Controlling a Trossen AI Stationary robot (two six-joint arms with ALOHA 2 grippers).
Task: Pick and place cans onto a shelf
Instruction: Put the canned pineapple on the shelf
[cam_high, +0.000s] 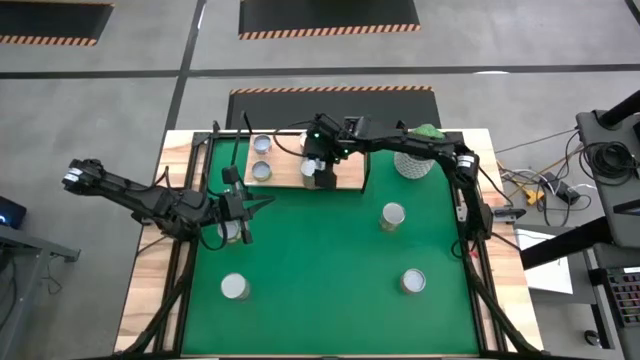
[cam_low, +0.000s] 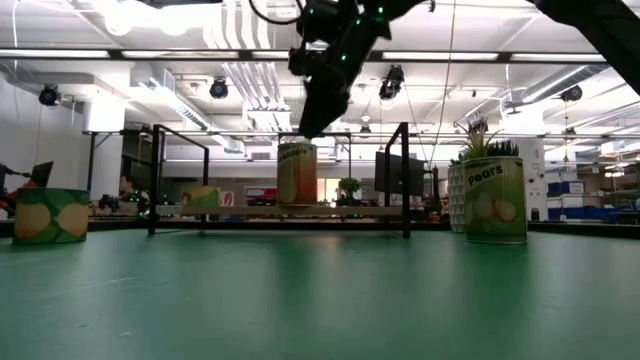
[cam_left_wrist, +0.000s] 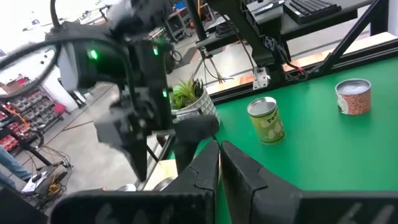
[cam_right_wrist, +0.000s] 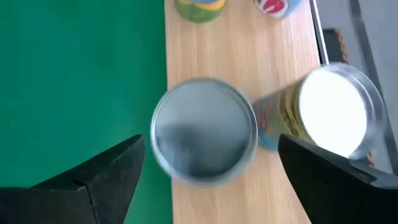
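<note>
My right gripper (cam_right_wrist: 211, 146) is open above the light-wood shelf (cam_right_wrist: 205, 68), one finger on either side of a silver-topped can (cam_right_wrist: 204, 130) that stands on the board; the fingers do not touch it. In the low view the gripper (cam_low: 312, 125) hangs just over this can (cam_low: 297, 172). Another can (cam_right_wrist: 336, 118) stands right beside it, and two more (cam_high: 262, 145) (cam_high: 260, 170) stand at the shelf's left end. My left gripper (cam_high: 258, 204) is shut and empty above the green mat, beside a can (cam_high: 232, 233). Its fingers (cam_left_wrist: 205, 165) point toward the right arm.
Three more cans stand on the green mat (cam_high: 320, 270): one at the right centre (cam_high: 393, 215), one at the near right (cam_high: 413, 281) and one at the near left (cam_high: 235, 287). A white pot with a green plant (cam_high: 410, 160) stands right of the shelf.
</note>
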